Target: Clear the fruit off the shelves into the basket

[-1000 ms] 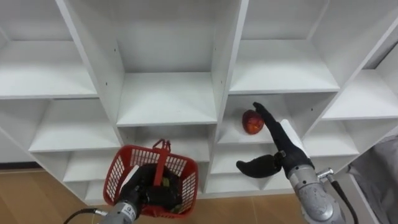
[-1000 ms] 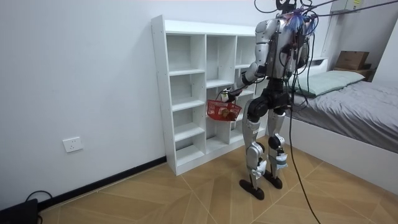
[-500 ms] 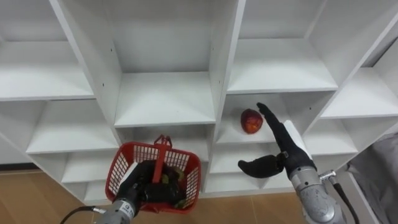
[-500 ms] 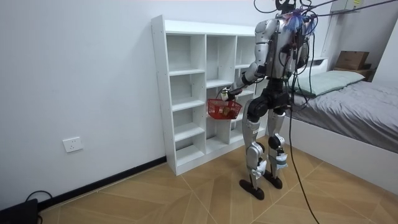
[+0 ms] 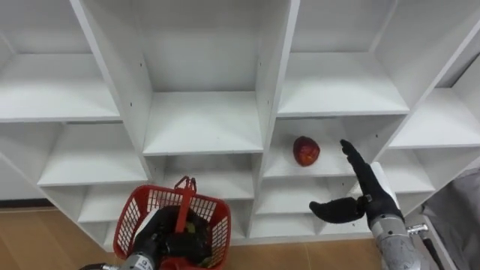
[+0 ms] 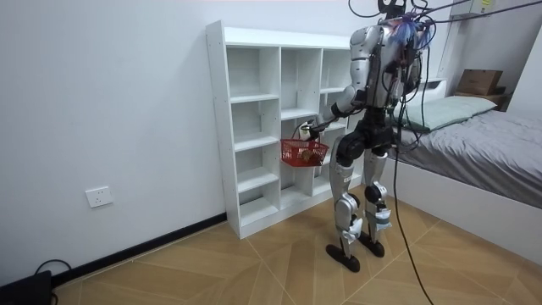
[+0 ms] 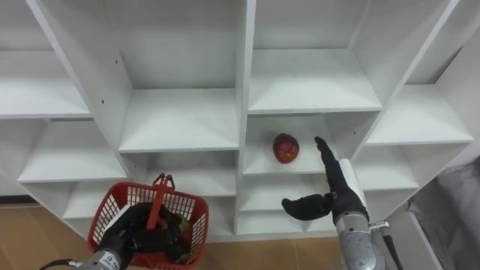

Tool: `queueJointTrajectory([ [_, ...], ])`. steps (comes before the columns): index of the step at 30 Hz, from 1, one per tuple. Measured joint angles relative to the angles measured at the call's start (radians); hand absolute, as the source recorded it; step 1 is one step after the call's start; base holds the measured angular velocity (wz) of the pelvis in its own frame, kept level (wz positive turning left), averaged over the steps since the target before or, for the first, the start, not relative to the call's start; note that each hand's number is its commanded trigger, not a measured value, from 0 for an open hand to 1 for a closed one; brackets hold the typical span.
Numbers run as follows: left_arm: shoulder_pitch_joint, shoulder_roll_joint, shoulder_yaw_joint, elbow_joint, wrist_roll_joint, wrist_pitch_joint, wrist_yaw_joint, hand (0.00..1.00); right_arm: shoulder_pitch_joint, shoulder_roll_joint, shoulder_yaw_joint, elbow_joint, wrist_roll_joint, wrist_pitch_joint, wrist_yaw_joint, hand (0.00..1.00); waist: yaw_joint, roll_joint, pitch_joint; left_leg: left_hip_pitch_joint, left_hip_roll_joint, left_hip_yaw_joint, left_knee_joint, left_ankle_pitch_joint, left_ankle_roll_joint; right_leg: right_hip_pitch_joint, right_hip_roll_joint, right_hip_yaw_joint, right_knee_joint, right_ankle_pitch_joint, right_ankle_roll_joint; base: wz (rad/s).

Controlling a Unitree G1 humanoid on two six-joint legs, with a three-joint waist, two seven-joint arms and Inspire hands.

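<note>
fruit: 1 red fruit (image 5: 305, 150) lies on a shelf of the white closet (image 5: 202, 120), in the column next right of the one above the basket. it sits toward the left of its compartment.
right hand: we find the right hand (image 5: 369, 196) released, fingers straight and thumb spread. it is held before the same compartment, just right of the fruit and below it, apart from it.
left hand: the left hand (image 5: 161, 241) is clenched round the handle of the red basket (image 5: 157, 199), low in the eye view, before the lower shelves.
basket contents: largely hidden by the hand. we make out something greenish through the mesh and cannot tell what it is.
stance: in the room view the robot stands upright facing the closet, with the basket hanging from its left hand between its body and the shelves.
surroundings: 1 bed (image 6: 483, 144) lies at the room view's right, behind the robot.
</note>
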Motion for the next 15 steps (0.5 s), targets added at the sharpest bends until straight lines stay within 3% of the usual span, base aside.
queueJointTrajectory([
  [7,0.000,0.023,0.001,0.000,0.002,0.004,-0.010,1.00,-0.035,-0.042,-0.013,0.030,0.025,0.013,-0.008,0.00,0.020,-0.012,0.0018,-0.036,-0.004,-0.017,0.021,-0.001,0.000,-0.035,-0.011,-0.018,0.039,-0.020,-0.003,0.07],
  [15,-0.008,0.028,0.008,0.000,0.014,0.011,-0.045,1.00,-0.223,-0.049,-0.014,0.236,0.062,0.014,-0.030,0.00,0.039,-0.026,0.0020,-0.114,-0.002,-0.027,0.054,-0.001,0.000,-0.111,-0.014,-0.026,0.077,-0.025,-0.007,0.02],
])
